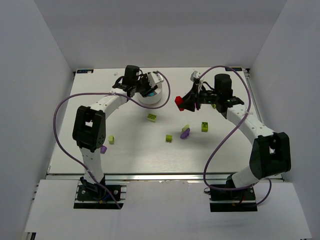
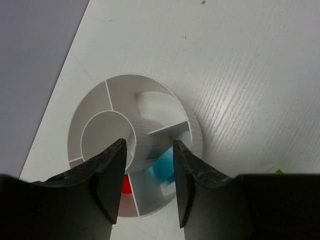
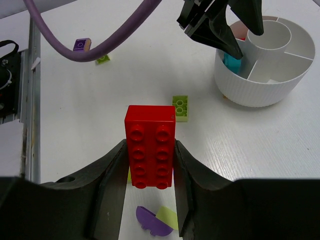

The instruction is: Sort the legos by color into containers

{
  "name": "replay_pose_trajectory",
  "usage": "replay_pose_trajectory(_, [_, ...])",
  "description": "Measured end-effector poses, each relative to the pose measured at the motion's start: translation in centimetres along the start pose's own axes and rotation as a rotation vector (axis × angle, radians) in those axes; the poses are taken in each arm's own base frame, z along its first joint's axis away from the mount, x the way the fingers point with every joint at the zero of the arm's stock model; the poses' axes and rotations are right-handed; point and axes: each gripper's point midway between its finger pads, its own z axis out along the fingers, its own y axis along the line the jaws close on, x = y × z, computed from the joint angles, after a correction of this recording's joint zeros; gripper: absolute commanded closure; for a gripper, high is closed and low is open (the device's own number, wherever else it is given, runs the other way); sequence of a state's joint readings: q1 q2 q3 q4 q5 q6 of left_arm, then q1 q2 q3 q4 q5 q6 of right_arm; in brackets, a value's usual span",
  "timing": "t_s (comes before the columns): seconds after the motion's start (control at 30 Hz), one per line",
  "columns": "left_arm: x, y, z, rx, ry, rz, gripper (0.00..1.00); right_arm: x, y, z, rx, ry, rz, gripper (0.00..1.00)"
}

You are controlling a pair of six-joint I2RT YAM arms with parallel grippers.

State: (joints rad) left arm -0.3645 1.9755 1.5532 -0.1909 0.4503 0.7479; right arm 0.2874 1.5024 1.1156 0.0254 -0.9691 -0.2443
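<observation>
The round white dish (image 2: 95,107) with wedge compartments sits at the table's back, also seen in the top view (image 1: 159,98) and the right wrist view (image 3: 270,87). My left gripper (image 2: 148,182) is open just above it, jaws apart over a blurred cyan brick (image 2: 162,169) in one wedge. A red piece (image 2: 127,184) lies in the neighbouring wedge. My right gripper (image 3: 149,150) is shut on a red eight-stud brick (image 3: 150,145), held above the table right of the dish (image 1: 178,101). Lime bricks (image 1: 151,117) (image 1: 169,138) (image 1: 205,126) and a purple piece (image 1: 185,134) lie loose mid-table.
A lime brick (image 1: 111,140) and a purple brick (image 1: 103,149) lie near the left arm's elbow. A purple cable (image 3: 100,45) loops across the right wrist view. White walls enclose the table on three sides.
</observation>
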Motion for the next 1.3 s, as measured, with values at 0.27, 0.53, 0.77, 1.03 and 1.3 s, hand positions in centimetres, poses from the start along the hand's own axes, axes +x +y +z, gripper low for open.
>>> replay_pose_trajectory(0.27, [-0.8,1.0,0.1,-0.05,-0.02,-0.009,0.45,0.0,0.1,0.0,-0.003,-0.001,-0.001,1.0])
replay_pose_trajectory(0.53, [-3.2,1.6,-1.4,-0.124,-0.054,-0.325,0.49,0.8,-0.4,0.0,0.013,0.03,-0.065,1.0])
replay_pose_trajectory(0.77, [-8.8,-2.5,-8.1,-0.086,-0.252,-0.803,0.31,2.0,-1.2,0.6,0.07,0.097,-0.175,1.0])
replay_pose_trajectory(1.03, [-9.7,-9.2,-10.0,0.048,-0.307,-1.155,0.25,4.2,0.4,2.8,0.067,0.176,-0.265,1.0])
replay_pose_trajectory(1.3, [-10.4,-12.7,-8.9,0.135,-0.271,-1.298,0.24,4.3,1.1,4.0,0.077,0.202,-0.313,1.0])
